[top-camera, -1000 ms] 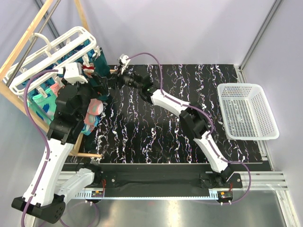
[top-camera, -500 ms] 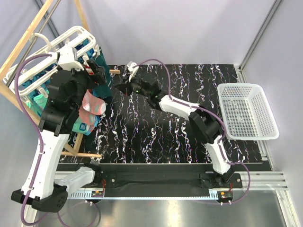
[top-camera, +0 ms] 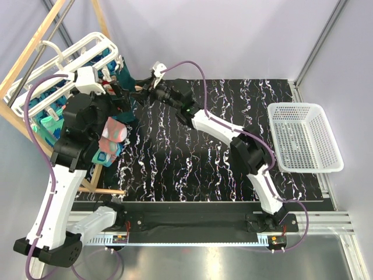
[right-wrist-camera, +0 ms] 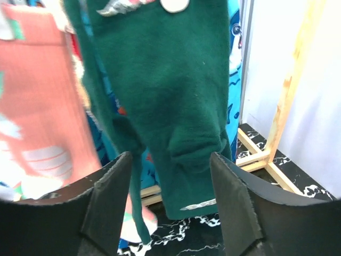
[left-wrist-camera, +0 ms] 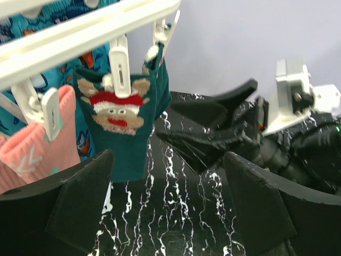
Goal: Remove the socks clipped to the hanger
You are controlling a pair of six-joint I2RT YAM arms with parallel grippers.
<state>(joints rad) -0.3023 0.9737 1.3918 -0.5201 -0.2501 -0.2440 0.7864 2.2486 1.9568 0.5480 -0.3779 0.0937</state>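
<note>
Right gripper (right-wrist-camera: 170, 205) first: its black fingers (right-wrist-camera: 106, 208) stand parted, and the lower end of the dark teal sock (right-wrist-camera: 170, 106) hangs right in the gap between them. Whether either pad presses the fabric, I cannot tell. In the left wrist view that same gripper comes in from the right of the frame, jaws spread, tips right at the sock's edge.

Over to the left gripper (left-wrist-camera: 170, 213): fingers (left-wrist-camera: 80, 197) wide apart at the bottom corners of its view, holding nothing, only the black marbled table (left-wrist-camera: 176, 176) showing between them. The teal sock, reindeer face on it, hangs up and left of that gap.

Further out, a white clip (left-wrist-camera: 121, 64) pins the teal sock to a bar of the hanger (left-wrist-camera: 80, 32) across the upper left. A pink sock (left-wrist-camera: 37, 154) is clipped just beside it at the left edge, with blue patterned socks (left-wrist-camera: 32, 21) behind.

From above, the hanger sits in the upper left corner against the wooden frame (top-camera: 35, 46), and both arms converge on it. The white mesh basket (top-camera: 303, 137) lies well apart at the right of the frame.
</note>
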